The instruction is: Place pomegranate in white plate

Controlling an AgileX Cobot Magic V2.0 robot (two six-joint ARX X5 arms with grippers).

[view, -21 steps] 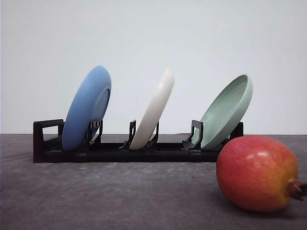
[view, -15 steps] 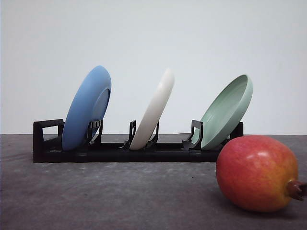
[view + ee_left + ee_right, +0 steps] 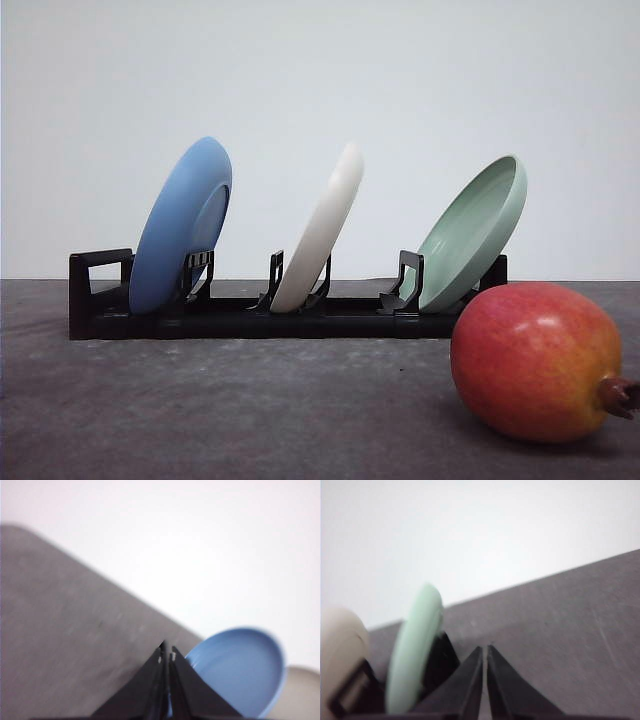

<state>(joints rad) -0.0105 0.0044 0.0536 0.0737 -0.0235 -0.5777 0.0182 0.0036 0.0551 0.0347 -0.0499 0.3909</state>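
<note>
On the table, pomegranate lying sideways, crown rightward; both claws apparently closed, empty

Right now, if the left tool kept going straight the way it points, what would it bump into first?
Probably the blue plate. The left tool is shut, its tips right beside the plate's rim in the left wrist view. Depth is blurry, so it might slip just past.

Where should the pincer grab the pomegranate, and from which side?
Grip the pomegranate across its round middle, probably coming from above. It lies on its side on the table, its brown nub pointing right, so avoid that end.
</note>
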